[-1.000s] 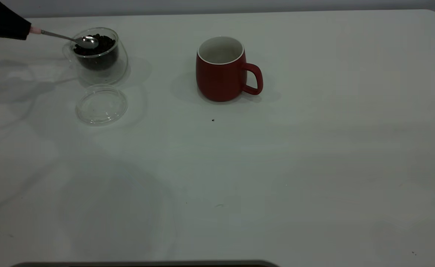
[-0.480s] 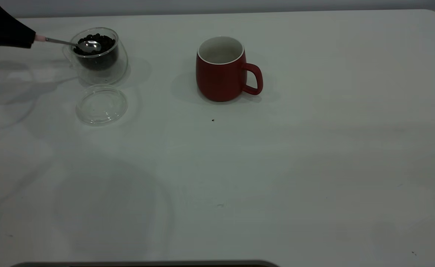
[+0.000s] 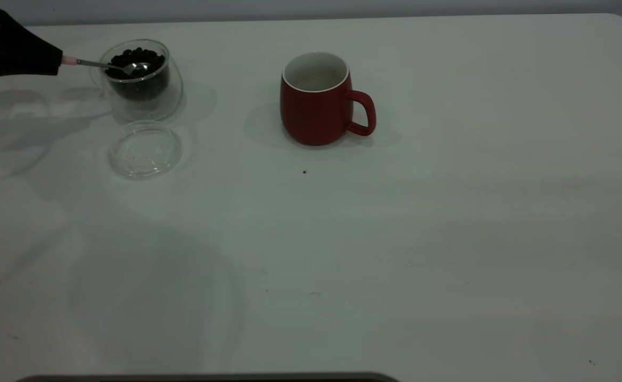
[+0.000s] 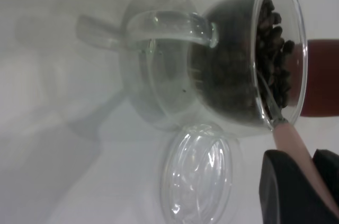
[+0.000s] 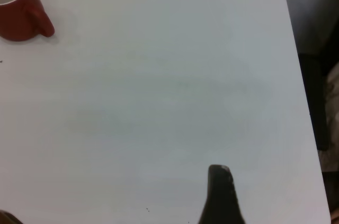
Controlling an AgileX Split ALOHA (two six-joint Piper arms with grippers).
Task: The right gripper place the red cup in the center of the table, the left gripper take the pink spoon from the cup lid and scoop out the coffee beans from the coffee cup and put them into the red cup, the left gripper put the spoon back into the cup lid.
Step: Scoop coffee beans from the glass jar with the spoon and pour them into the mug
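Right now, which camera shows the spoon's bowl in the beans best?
The exterior view: the pink spoon reaches from the left gripper into the coffee cup. The left wrist view shows mainly its handle; the right wrist view shows none.

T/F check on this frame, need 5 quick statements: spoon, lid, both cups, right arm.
1. The left gripper holds the pink spoon with its bowl in the coffee beans. True.
2. The cup lid sits on the coffee cup. False: it lies on the table beside the cup.
3. The red cup stands upright, nothing visible inside. True.
4. The right gripper grips the red cup's handle. False: it is far from the cup, holding nothing.
5. The spoon rests in the lid. False: the lid is empty.
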